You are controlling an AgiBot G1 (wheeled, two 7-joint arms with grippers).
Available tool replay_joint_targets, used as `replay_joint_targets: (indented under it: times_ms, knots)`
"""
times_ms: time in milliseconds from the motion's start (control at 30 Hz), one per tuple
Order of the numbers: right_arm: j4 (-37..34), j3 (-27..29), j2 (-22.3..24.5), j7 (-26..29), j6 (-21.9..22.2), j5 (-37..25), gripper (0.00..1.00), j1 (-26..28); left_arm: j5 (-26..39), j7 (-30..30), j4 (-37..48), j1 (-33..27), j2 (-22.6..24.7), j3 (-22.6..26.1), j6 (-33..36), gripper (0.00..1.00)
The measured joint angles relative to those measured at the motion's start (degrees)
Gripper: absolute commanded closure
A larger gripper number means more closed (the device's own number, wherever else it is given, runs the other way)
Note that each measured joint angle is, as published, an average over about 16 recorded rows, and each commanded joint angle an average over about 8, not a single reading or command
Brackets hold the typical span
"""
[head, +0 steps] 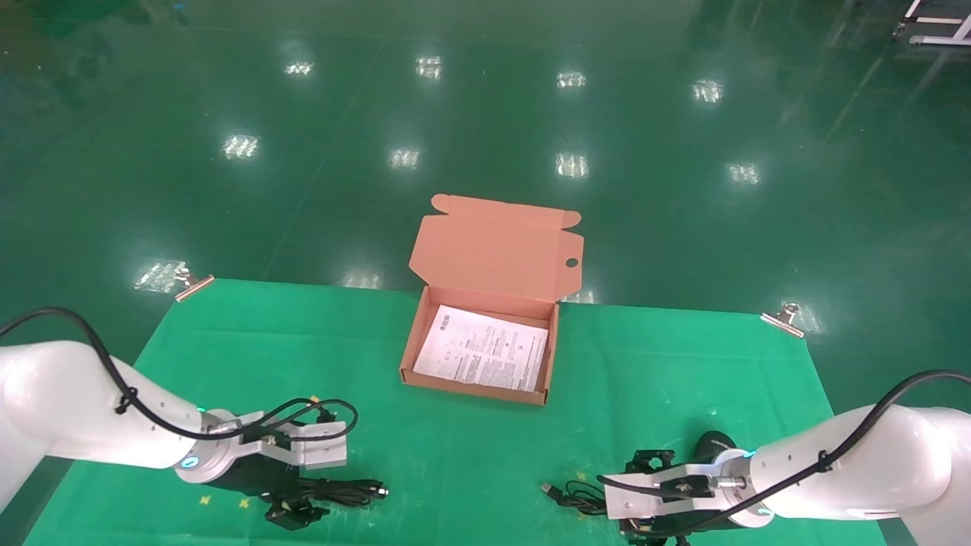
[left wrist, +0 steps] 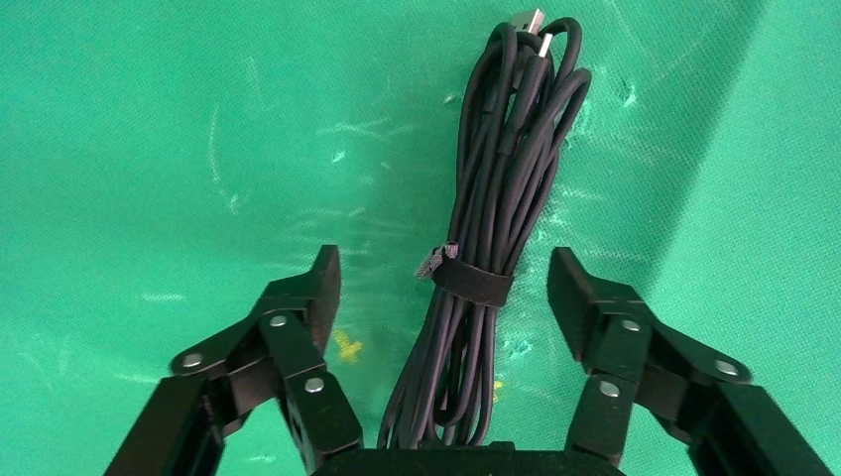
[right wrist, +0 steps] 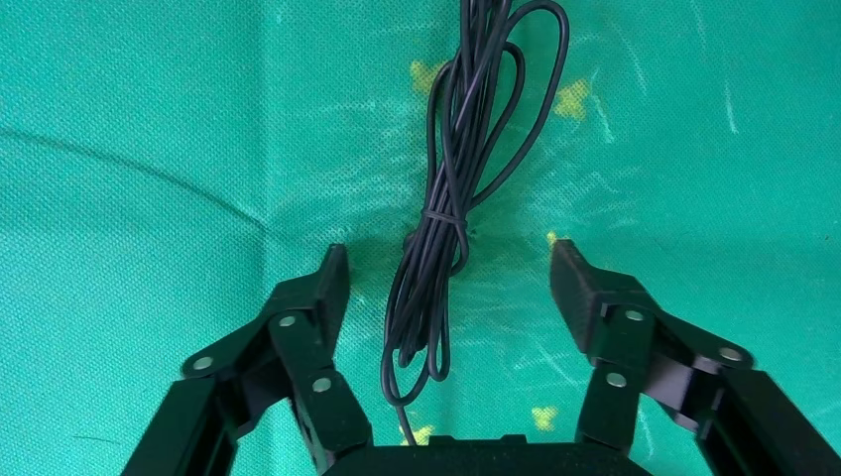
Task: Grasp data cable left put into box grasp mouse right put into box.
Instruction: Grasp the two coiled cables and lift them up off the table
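Two tools are hanging low over my bench (head: pixel 470 455): in the head view, left tool (head: pixel 292 509) by the data cable (head: pixel 341 491), right tool (head: pixel 645 523) by the mouse (head: pixel 713 444); the box (head: pixel 476 379) is lying open between them. Left wrist: fingers (left wrist: pixel 315 293) apart, straddling the strapped bundle; closing off-centre could shed loops. Right wrist: fingers (right wrist: pixel 332 288) apart around the mouse's cord (right wrist: pixel 446 228), so it might snag. The lining's print is unreadable.

Head cam looks fwd and down from high, wide on the green cloth (head: pixel 470 455). Left wrist cam sits close behind the left gripper (left wrist: pixel 443 283), facing down at the cloth; right wrist cam likewise behind the right gripper (right wrist: pixel 448 278). All 3 views share the cloth.
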Motion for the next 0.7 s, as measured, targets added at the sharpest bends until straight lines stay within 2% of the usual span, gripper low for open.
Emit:
replay_joint_targets:
  times_ms: [700]
  knots:
    - [0.4,0.1,0.1,0.0,-0.3,0.2,1.0,-0.1,0.1,-0.1,-0.3,0.1,-0.1,0.1,0.1,1.0]
